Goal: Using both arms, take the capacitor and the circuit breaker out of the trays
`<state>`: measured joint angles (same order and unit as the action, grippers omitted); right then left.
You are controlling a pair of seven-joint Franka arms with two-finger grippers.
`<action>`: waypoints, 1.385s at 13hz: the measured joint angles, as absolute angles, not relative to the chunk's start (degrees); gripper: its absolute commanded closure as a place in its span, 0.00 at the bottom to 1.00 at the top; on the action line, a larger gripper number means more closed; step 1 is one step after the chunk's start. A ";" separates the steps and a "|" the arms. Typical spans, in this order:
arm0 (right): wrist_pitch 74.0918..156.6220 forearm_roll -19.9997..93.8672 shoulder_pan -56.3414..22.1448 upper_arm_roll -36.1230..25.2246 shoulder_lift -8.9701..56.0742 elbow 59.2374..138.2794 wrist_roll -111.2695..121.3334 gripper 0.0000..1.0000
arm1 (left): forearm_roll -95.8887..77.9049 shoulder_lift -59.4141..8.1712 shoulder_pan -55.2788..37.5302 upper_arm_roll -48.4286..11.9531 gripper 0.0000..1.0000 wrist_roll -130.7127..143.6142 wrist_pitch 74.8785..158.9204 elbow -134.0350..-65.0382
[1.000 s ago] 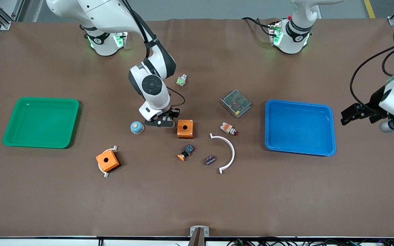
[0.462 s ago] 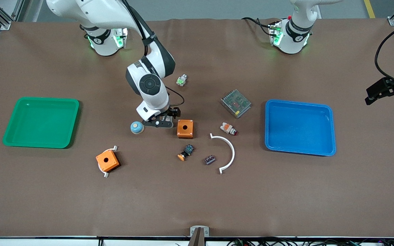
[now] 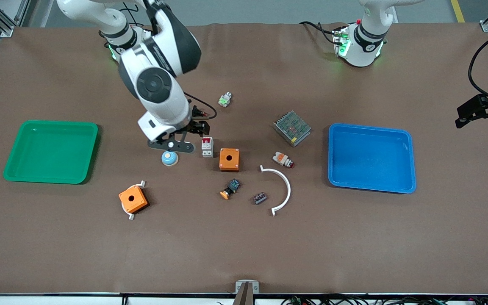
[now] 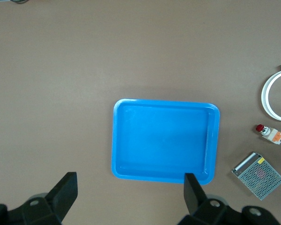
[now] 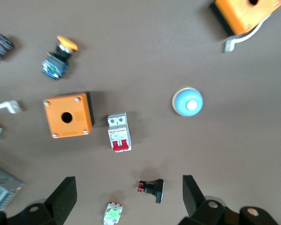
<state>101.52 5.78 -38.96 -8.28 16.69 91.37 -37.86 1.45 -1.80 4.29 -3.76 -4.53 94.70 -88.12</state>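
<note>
The breaker (image 3: 207, 147), white-grey with a red switch, lies on the table beside an orange box (image 3: 229, 159). It also shows in the right wrist view (image 5: 119, 138). The capacitor (image 3: 260, 198), tiny and dark, lies nearer the front camera, beside a white arc (image 3: 281, 188), and shows at the edge of the right wrist view (image 5: 0, 46). My right gripper (image 3: 171, 146) hangs open and empty over the table beside the breaker, above a blue dome (image 3: 169, 158); its jaws (image 5: 129, 197) stand wide apart. My left gripper (image 3: 483, 116) is open and empty (image 4: 129, 187), past the blue tray (image 3: 409, 140).
A green tray (image 3: 11, 169) sits at the right arm's end. Also on the table: an orange box in a white bracket (image 3: 133, 200), a black-and-blue button (image 3: 230, 188), a white-and-orange part (image 3: 282, 159), a mesh power supply (image 3: 292, 128), a green-white part (image 3: 225, 100), and a small black red-tipped part (image 5: 151, 188).
My right gripper has risen and moved toward the right arm's end, having opened and let go of the breaker on the table. My left gripper moved up and away from the blue tray.
</note>
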 measured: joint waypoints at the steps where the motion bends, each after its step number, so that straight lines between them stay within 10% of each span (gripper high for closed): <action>1: 100.36 5.77 -38.16 -8.32 15.07 90.50 -37.36 0.00 | 1.45 -1.80 4.26 -3.90 0.00 -4.55 94.70 -87.62; 18: 90.13 -0.17 -11.98 -10.78 -0.95 91.23 -5.26 0.00 | 1.45 -1.80 4.58 -4.73 0.00 -4.57 94.64 -85.94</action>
